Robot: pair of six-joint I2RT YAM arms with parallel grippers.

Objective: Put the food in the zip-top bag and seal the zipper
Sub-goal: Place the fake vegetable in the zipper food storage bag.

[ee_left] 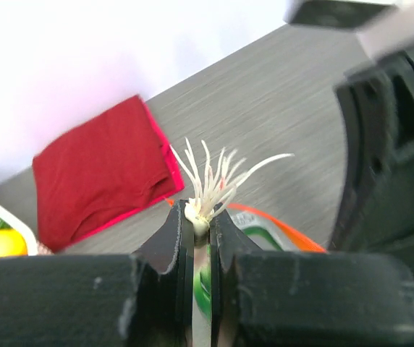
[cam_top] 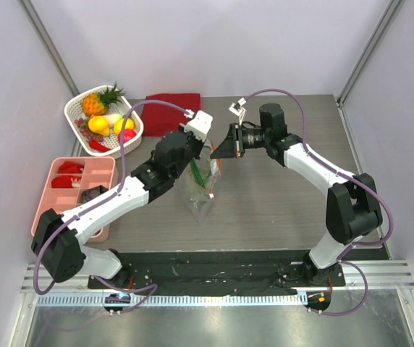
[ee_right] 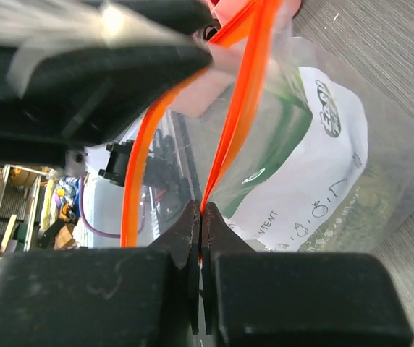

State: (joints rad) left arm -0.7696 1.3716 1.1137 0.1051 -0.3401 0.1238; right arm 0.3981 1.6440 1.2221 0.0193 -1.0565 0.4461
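Four fingers (ee_left: 169, 244), one onion (ee_left: 207, 189), one bag (ee_right: 323, 166)

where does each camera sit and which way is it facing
top external: above and behind the arms, looking down at the table; both show base to wrist, meeting over the zip-top bag.
left wrist: on the left wrist, facing the red cloth; left fingers shut on the green onion.
right wrist: on the right wrist, facing the bag; right fingers pinch the zipper.
shared: the orange zipper shows in both wrist views.
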